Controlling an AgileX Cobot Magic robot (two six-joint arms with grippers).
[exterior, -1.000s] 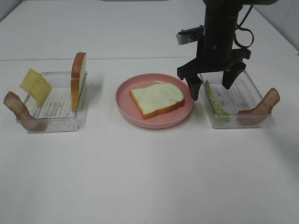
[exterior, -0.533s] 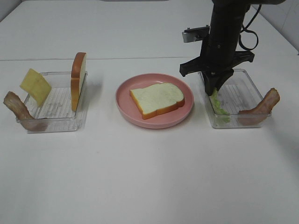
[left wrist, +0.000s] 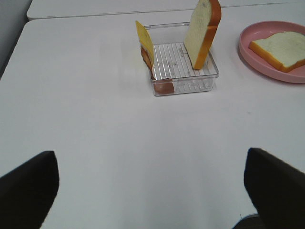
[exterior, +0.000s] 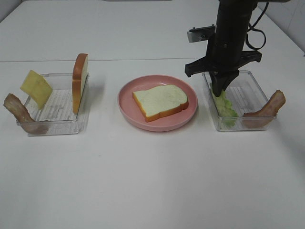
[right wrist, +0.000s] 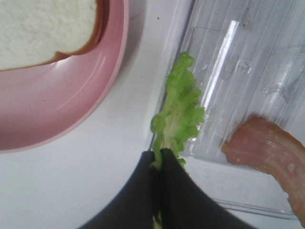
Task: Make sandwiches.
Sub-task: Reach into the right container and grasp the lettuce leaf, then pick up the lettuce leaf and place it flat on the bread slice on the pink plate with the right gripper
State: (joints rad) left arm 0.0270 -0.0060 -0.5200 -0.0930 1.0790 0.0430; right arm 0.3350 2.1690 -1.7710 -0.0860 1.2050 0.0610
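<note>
Ext high: R gripper point(exterior: 220, 88) clenched on lettuce point(exterior: 225, 106); leaf hangs along plate-side wall of R tray point(exterior: 259, 86), lower end inside. Bacon point(exterior: 269, 109) over that tray's outer front corner. Slice point(exterior: 159, 101) flat on plate point(exterior: 125, 105), table centre. L tray point(exterior: 52, 128) holds upright slice point(exterior: 79, 81), cheese point(exterior: 35, 88), 2nd bacon point(exterior: 19, 113).

L wrist: L gripper point(left wrist: 150, 157) released, jaws wide, over bare table near L tray.

R wrist: fingertips point(right wrist: 138, 191) pinch lettuce end, leaf at tray wall beside plate.

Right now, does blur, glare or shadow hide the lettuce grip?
Exterior high: sharp, evenly lit, soft shadows. Right wrist: slightly soft, glare streak on the clear tray, yet the right gripper shows shut on the lettuce. Left wrist: sharp, grip out of frame.
</note>
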